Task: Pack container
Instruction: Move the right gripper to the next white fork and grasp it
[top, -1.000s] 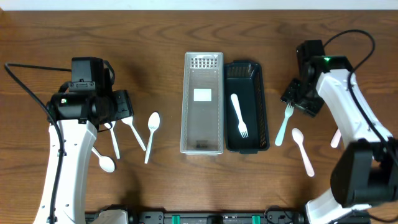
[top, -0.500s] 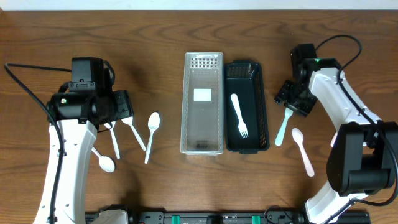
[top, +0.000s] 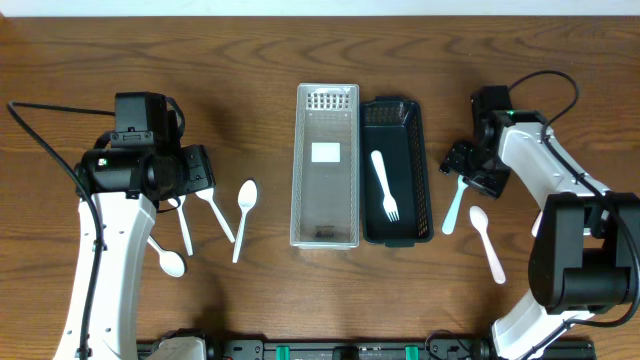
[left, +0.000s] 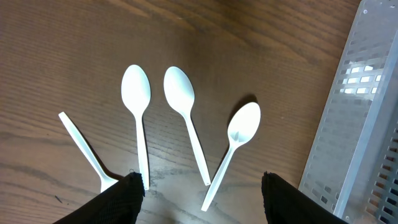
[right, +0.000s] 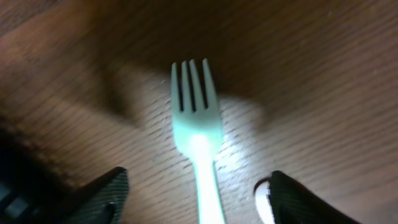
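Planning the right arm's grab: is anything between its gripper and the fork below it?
Nothing visible. The fork lies on bare wood between the open fingers of the right gripper; a spoon lies apart, to one side.

Bare table (right: 311, 74) flanks the fork (right: 196, 134); a spoon (top: 487, 243) lies near.

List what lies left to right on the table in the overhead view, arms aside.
cluster of white plastic spoons → clear rectangular plastic container → black slotted plastic basket → pale plastic fork beside it → lone white plastic spoon
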